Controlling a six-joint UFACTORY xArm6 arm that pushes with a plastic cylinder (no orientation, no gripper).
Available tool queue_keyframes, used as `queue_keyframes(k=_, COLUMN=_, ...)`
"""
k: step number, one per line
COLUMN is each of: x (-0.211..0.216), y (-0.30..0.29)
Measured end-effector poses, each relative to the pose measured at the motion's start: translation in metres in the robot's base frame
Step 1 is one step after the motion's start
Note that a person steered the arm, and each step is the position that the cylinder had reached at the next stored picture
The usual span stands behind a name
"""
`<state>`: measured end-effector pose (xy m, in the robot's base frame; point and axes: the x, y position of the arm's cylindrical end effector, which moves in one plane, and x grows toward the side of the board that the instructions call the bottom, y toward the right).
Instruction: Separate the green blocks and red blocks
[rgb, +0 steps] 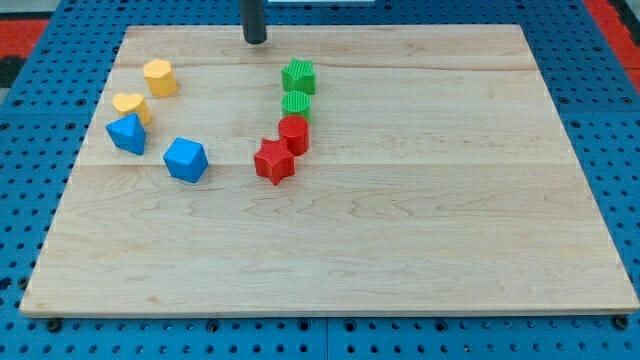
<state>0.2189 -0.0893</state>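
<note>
The rod-shaped end effector, holding nothing, has its tip (255, 40) near the tabletop's (420, 240) top edge, up-left of the green star block (298, 76), below which the green cylinder (297, 105), red cylinder (293, 133) and red star block (273, 162) touch in one near-vertical chain.

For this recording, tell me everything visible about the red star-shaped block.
The red star-shaped block is a small solid piece with a ribbed, plastic-looking surface and blunt points, lying flat on the wooden board. It is the lowest in a near-vertical chain left of the board's centre. Its upper right edge touches the red cylinder, above which sit the green cylinder and a green star-shaped block. My tip is far off, at the view's top, touching nothing.
</note>
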Motion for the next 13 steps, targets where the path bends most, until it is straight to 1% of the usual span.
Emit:
queue_keyframes(k=1, x=0.039, y=0.006)
queue_keyframes(k=2, x=0.058, y=0.006)
queue_keyframes(k=4, x=0.059, y=-0.011)
queue_keyframes(k=7, x=0.049, y=-0.007)
queue_keyframes(k=9, x=0.025, y=-0.003)
queue_keyframes(k=10, x=0.0, y=0.001)
queue_keyframes(k=11, x=-0.002, y=-0.003)
queue_keyframes(k=12, x=0.045, y=0.027)
queue_keyframes(k=13, x=0.046, y=0.026)
